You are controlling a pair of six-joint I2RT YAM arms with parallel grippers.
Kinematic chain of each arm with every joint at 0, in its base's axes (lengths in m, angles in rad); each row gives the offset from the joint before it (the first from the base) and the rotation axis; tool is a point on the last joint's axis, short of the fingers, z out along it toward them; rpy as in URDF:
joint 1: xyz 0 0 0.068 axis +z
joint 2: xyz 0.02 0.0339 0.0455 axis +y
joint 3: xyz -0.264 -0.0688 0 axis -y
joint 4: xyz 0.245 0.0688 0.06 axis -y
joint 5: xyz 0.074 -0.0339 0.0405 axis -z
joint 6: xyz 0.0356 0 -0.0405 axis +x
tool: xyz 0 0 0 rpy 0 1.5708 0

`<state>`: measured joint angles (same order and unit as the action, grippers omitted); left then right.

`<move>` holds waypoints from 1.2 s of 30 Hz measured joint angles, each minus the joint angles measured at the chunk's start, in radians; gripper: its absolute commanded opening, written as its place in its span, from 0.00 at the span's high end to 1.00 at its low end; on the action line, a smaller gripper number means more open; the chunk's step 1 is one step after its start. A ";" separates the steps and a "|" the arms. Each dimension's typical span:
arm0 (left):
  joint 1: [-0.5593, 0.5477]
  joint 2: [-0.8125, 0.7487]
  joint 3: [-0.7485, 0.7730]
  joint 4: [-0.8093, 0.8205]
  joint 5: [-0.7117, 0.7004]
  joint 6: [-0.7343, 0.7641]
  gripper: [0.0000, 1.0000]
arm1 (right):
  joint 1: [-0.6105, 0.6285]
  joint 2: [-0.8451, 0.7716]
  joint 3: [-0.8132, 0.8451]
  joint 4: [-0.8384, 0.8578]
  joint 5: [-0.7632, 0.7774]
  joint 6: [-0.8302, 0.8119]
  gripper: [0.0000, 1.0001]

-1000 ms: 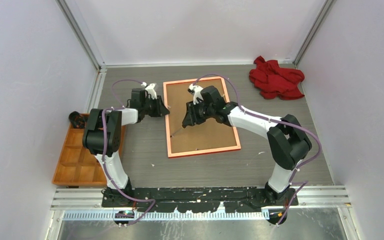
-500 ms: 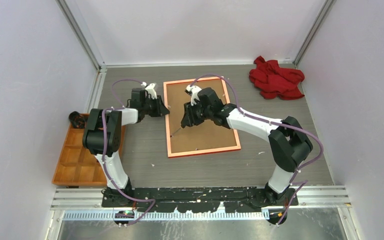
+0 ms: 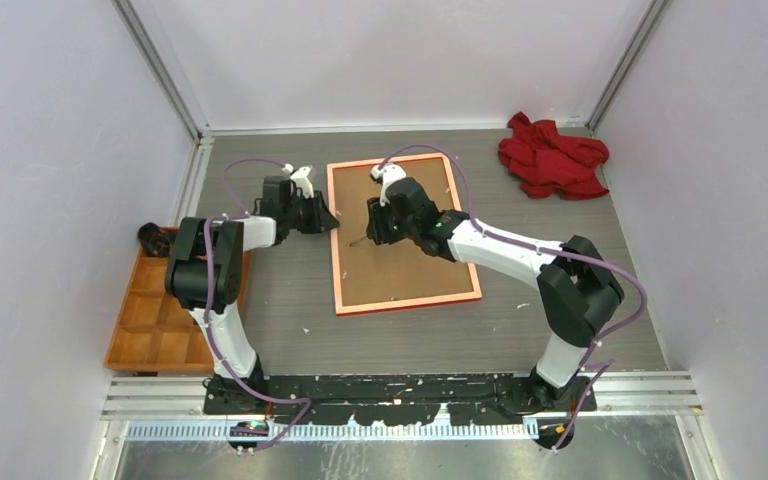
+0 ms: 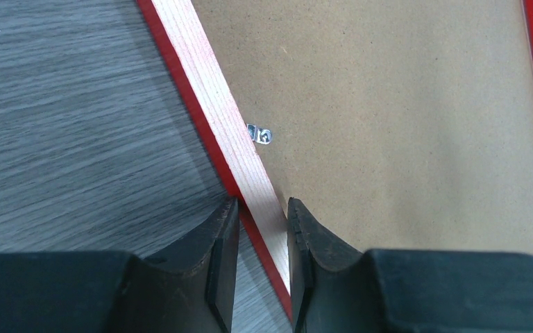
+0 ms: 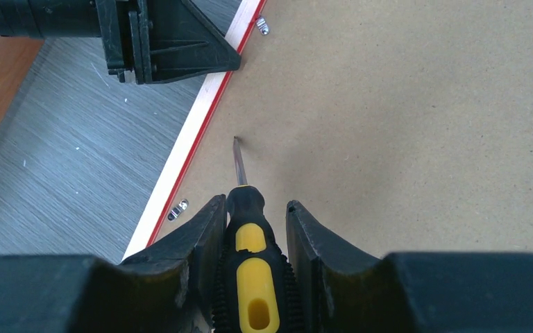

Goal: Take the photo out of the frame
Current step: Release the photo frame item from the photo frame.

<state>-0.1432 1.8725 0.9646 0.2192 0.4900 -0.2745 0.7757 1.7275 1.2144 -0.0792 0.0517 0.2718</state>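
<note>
While the left gripper (image 4: 262,208) stays clamped on the nine o'clock rail of the face-down frame (image 3: 410,303), the right gripper (image 5: 253,208), closed on a screwdriver (image 5: 248,277), has slid toward twelve o'clock over the backing board (image 5: 402,125), probably seeking the next clip (image 5: 262,28), so the photo remains hidden beneath.

Bright, even light from above; a soft shadow falls on the bench (image 4: 76,104) by the left tool (image 4: 262,208); views sharp.

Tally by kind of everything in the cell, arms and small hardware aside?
frame: 1
backing board: 1
screwdriver: 1
red cloth: 1
orange tray: 1
black item at the tray's far end: 1
Total: 6
</note>
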 measured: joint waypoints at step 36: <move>0.034 0.000 -0.069 0.114 0.110 -0.025 0.50 | -0.061 0.001 0.057 -0.125 -0.164 -0.043 0.99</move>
<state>-0.1093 1.8725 0.8959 0.3336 0.6003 -0.2993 0.7151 1.7283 1.2713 -0.2039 -0.1127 0.2283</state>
